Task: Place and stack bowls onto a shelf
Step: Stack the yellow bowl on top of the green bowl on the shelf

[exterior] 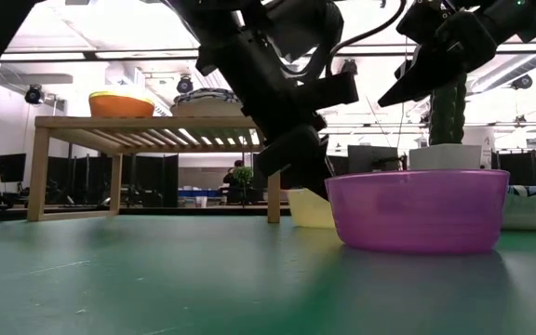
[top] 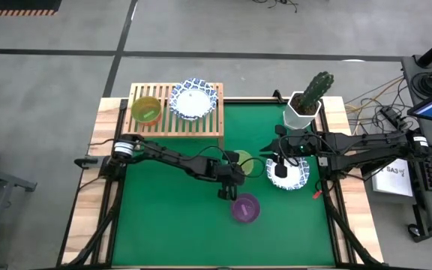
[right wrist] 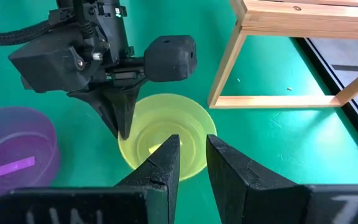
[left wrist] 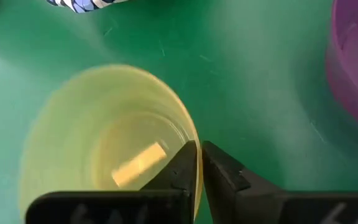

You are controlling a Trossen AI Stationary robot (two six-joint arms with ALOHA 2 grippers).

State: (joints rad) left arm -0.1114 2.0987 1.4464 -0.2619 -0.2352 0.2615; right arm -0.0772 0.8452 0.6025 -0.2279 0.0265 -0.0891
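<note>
My left gripper (top: 229,180) is shut on the lime green bowl (top: 244,160) near the middle of the green mat. The purple bowl (top: 246,208) stands on the mat just nearer. My right gripper (top: 280,166) hovers nearly shut above a white blue-patterned bowl (top: 300,180) at the mat's right, and in the right wrist view its fingers (right wrist: 191,152) point at the lime bowl (right wrist: 166,124). The wooden shelf (top: 175,124) at the far left carries an orange and yellow-green bowl (top: 146,110) and a white patterned bowl (top: 193,100). My left gripper pinches the lime green bowl's rim (left wrist: 194,140), one finger (left wrist: 182,165) inside the bowl and one (left wrist: 225,171) outside. The fingers come from above, pointing down. The bowl is upright; whether its base is on the mat I cannot tell.
A white angular pot with a cactus (top: 306,105) stands at the mat's far right, beside the right arm. Bare green mat (top: 163,217) lies near and to the left. The shelf's near leg (right wrist: 225,68) is close to the lime bowl.
</note>
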